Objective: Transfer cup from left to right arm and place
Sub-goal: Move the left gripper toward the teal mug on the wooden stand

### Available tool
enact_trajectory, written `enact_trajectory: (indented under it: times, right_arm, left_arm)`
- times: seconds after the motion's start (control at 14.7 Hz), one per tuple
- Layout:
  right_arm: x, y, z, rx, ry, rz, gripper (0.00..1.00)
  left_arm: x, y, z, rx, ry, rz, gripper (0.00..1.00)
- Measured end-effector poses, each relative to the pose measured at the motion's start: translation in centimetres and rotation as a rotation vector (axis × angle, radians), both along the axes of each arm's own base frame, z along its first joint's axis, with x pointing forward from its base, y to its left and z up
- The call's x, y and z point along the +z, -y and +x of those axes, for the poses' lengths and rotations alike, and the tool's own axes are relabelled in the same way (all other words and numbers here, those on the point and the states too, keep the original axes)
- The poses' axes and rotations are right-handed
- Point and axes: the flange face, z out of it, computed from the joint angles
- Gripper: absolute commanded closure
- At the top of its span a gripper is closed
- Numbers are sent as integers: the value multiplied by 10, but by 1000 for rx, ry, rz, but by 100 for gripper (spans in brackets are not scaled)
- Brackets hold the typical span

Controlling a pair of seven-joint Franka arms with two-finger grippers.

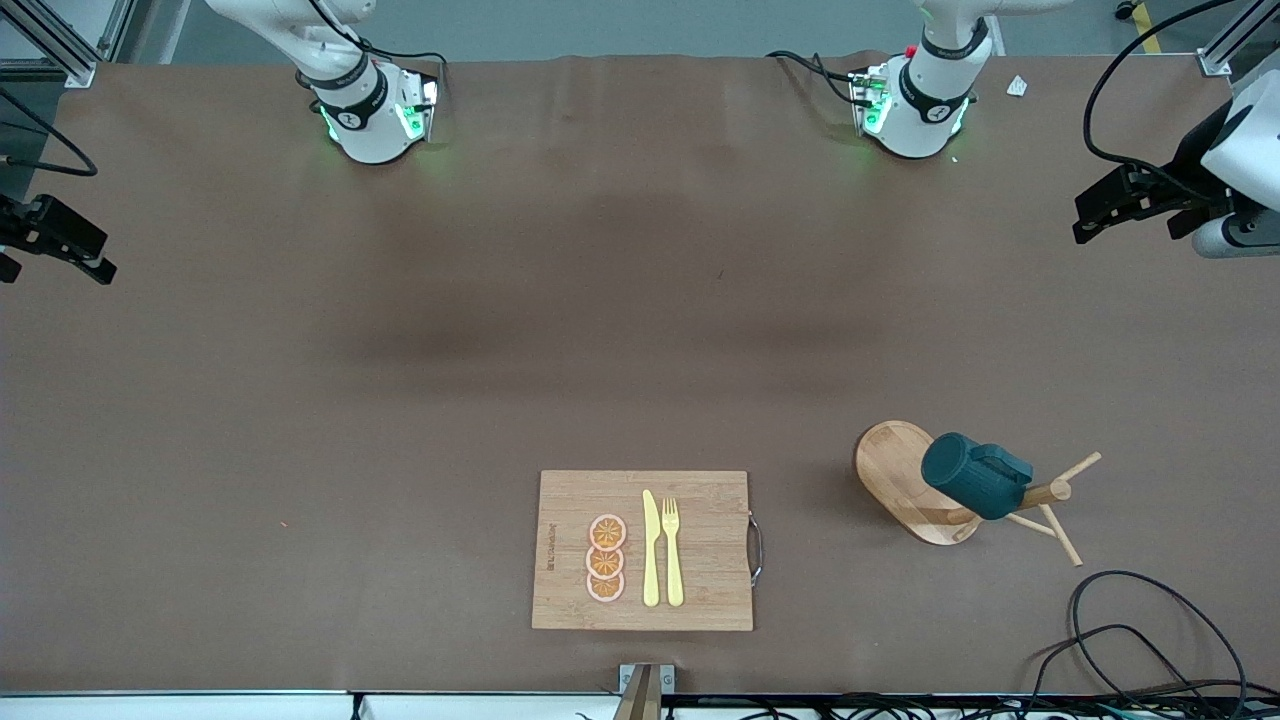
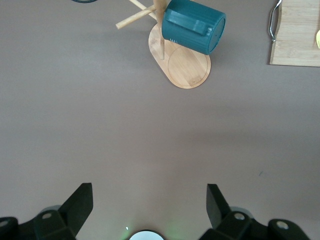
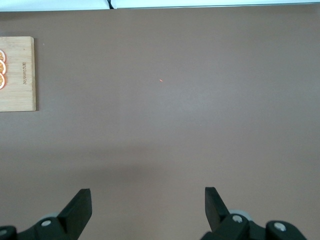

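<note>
The cup [image 1: 975,475] is a dark teal mug hanging tilted on a peg of a wooden stand [image 1: 895,460], toward the left arm's end of the table and near the front camera. In the left wrist view the cup [image 2: 192,25] and the stand [image 2: 185,70] show well ahead of my left gripper [image 2: 150,200], which is open, empty and high over the table by its own base. My right gripper [image 3: 148,202] is open too, over bare brown table with nothing between its fingers. Both hands show in the front view.
A wooden cutting board [image 1: 700,500] with three orange slices [image 1: 606,558], a yellow knife [image 1: 651,550] and a fork [image 1: 672,550] lies near the front edge. Black cables [image 1: 1150,640] loop near the stand. My dark grippers [image 1: 55,240] [image 1: 1140,205] reach in at both table ends.
</note>
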Motion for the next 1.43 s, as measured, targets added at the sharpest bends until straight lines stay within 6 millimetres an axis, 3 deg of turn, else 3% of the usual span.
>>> enact_trajectory:
  times: [0.41,0.88,1.09,1.43]
  right_arm:
    - [0,4,0,-7,0,0,0]
    - [1,4,0,-7,6,0,0]
    - [1,4,0,-7,7,-1,0]
    - [1,8,0,-14,8,-1,0]
  left_arm:
    - [-2,0,2,4,-4,0,0]
    - [-26,10,32,85,-23,-44,0]
    - [-45,12,52,169,-14,-83,0]
    - [-97,26,87,350,-43,-163,0]
